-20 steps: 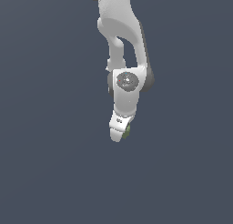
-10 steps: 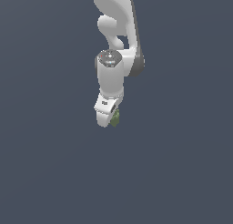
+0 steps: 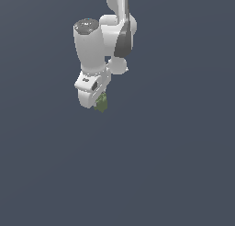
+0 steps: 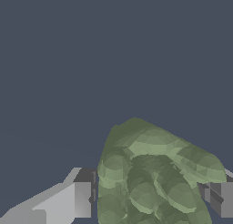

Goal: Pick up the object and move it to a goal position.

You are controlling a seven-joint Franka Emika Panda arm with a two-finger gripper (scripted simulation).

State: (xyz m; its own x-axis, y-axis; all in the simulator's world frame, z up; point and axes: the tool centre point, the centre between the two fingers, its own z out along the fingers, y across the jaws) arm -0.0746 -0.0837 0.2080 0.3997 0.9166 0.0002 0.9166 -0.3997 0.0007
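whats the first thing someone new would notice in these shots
The white robot arm hangs from the top of the exterior view against plain dark grey. Its end effector grips a small olive-green lumpy chunk. In the wrist view the chunk looms large between the two fingers.

No text, label, brand or number can be read in either view. The only candidate is a small dark mark on the white gripper [image 3: 94,102] housing, left of centre in the exterior view, too blurred to make out.
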